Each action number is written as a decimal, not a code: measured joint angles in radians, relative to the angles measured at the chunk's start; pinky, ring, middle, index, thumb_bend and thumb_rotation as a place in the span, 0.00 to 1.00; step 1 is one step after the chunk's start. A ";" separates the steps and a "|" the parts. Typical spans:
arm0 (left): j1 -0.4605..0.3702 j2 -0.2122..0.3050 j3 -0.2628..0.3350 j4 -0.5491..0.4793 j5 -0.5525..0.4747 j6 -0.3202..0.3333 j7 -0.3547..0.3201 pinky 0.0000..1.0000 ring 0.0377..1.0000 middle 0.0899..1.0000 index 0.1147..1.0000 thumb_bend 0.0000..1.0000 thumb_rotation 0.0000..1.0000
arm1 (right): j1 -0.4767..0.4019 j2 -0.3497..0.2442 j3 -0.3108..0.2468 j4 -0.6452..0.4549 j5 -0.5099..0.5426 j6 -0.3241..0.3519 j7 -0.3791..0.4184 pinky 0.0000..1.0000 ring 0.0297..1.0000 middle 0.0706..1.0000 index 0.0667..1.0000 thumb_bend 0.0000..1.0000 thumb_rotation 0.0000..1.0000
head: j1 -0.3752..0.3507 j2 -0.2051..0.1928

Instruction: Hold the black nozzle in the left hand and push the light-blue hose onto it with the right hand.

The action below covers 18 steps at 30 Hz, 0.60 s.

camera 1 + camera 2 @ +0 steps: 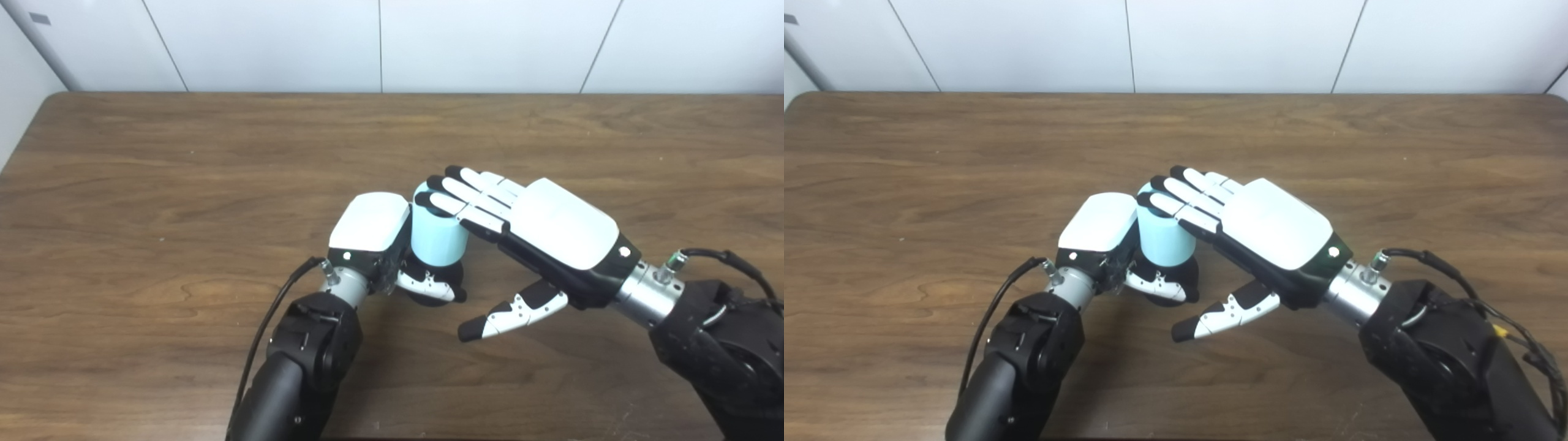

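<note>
One light-blue hose (436,236) sits on one black nozzle (429,294) clasped by the left hand (380,242); right hand (539,236) spread, fingertips atop.

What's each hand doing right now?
Left hand: shut on the black nozzle, under the light-blue hose.
Right hand: open, fingers flat on the hose top.

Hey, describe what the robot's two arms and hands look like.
Both arms are glossy black with silver metal wrists and a thin black cable looping near each wrist. The left hand and right hand have white back plates on black frames. The fingers are white with black tips.
</note>
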<state>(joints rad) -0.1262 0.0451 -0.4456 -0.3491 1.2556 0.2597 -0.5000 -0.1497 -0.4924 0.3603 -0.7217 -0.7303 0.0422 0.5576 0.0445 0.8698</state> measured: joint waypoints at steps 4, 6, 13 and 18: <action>0.000 0.000 0.003 0.000 -0.001 0.000 0.000 0.84 0.66 0.47 0.40 0.52 0.00 | -0.007 0.006 0.011 0.001 -0.003 0.016 0.000 0.95 0.99 0.96 0.92 0.59 0.87 | 0.000 0.000; 0.000 0.000 0.005 0.000 -0.001 0.001 0.000 0.84 0.66 0.47 0.40 0.52 0.00 | -0.015 0.007 0.016 0.005 -0.003 0.023 0.000 0.94 0.99 0.96 0.92 0.59 0.86 | 0.000 0.000; 0.000 0.002 0.008 0.000 -0.002 0.001 0.006 0.84 0.66 0.47 0.40 0.52 0.00 | -0.030 0.006 0.020 0.021 0.001 0.026 0.000 0.92 0.99 0.96 0.92 0.60 0.87 | 0.000 0.002; 0.000 0.002 0.007 0.002 -0.002 0.001 0.006 0.84 0.66 0.47 0.40 0.52 0.00 | -0.036 0.001 0.014 0.031 0.009 0.022 -0.005 0.93 0.99 0.96 0.92 0.59 0.85 | 0.000 0.002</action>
<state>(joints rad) -0.1260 0.0471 -0.4385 -0.3472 1.2537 0.2611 -0.4935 -0.1853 -0.4913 0.3738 -0.6907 -0.7217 0.0637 0.5526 0.0445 0.8713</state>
